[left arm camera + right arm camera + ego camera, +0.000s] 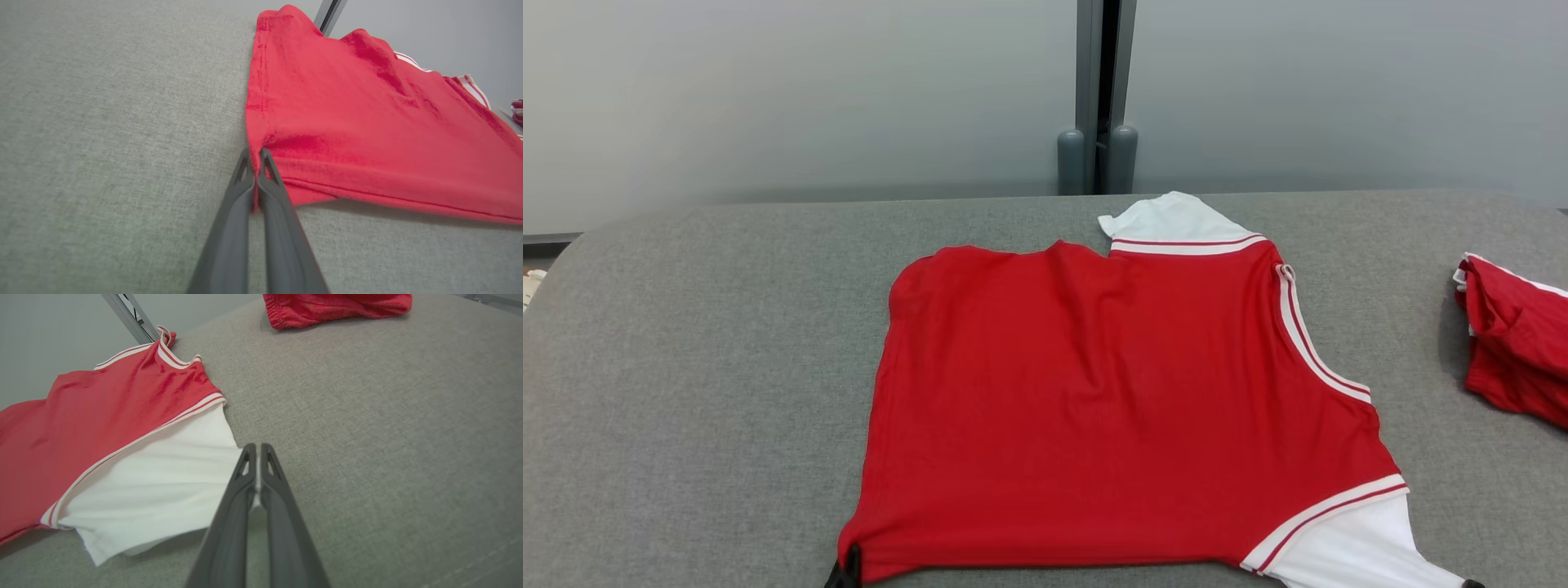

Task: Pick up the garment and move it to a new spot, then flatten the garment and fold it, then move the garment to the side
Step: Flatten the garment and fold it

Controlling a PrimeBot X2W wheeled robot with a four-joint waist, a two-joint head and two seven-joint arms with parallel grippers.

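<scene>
The shirt (1111, 408) is lying spread on the grey table (686, 367), red body across the middle, one white sleeve (163, 477) at the near right and the other at the far edge. The left gripper (255, 153) is pinching the shirt's near left corner, its jaws pressed together on a thin fold of red cloth. The right gripper (257, 447) is pinching the outer edge of the near sleeve, its jaws likewise closed with white cloth between the tips. The near edge is riding slightly off the table, casting a shadow beneath, so the step looks like drawing the shirt flat or starting a fold. To do it well, both arms should be moving together at the same height and pace, keeping the near edge taut between them without stretching it. The thin bite on the sleeve looks liable to slip, so the pull should be gentle. A second red garment (1515, 343) is lying well apart at the right.
</scene>
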